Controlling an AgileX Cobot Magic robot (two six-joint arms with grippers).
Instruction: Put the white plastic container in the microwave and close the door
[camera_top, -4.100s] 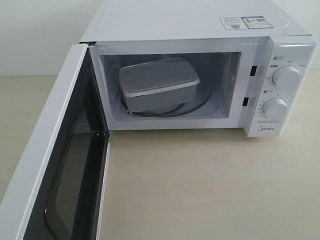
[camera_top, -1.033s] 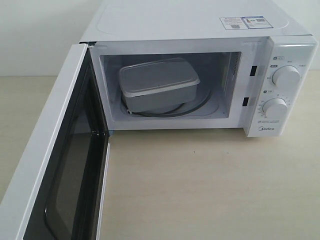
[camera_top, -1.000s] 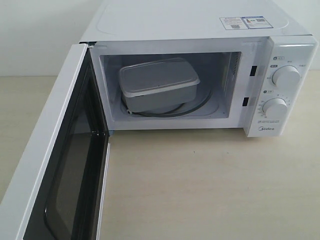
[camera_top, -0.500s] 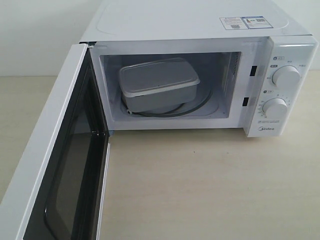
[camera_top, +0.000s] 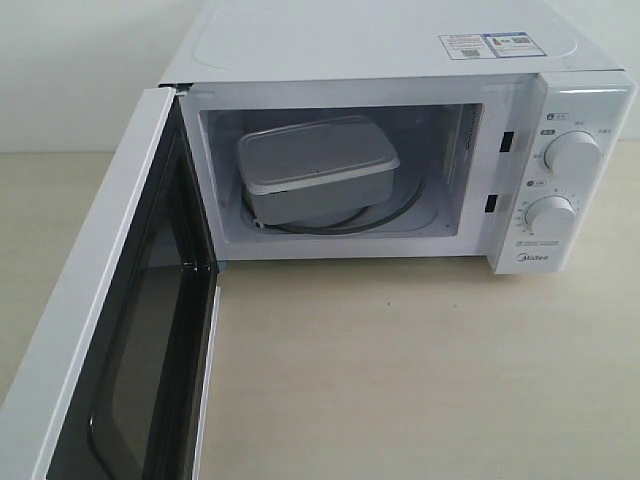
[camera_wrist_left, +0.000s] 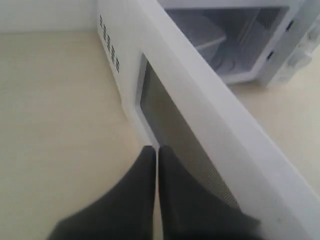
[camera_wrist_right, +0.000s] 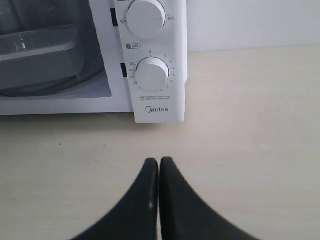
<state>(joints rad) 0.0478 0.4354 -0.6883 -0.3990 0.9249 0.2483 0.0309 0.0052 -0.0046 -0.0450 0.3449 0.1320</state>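
Nothing has moved in the exterior view since the earlier frames: the white plastic container (camera_top: 315, 170) sits lid-on inside the microwave (camera_top: 380, 45), toward the left of the cavity on the glass turntable (camera_top: 400, 208), and the door (camera_top: 90, 300) stands swung wide open on its left hinge. That view shows the sticker (camera_top: 485, 45) on top and both round knobs (camera_top: 572, 152), but neither arm. Only the wrist views show the arms. The left wrist view looks along the door's outer face, with its dark meshed window (camera_wrist_left: 185, 145) and the side vents (camera_wrist_left: 110, 45); the left end effector (camera_wrist_left: 157, 152) has its black fingers pressed together, holding nothing, just beside the door's outer face, though whether it touches cannot be told. The right wrist view faces the control panel and the Midea logo; the right end effector (camera_wrist_right: 159, 162) hangs over the bare desk (camera_top: 420, 370) in front of it, fingers likewise together and empty.
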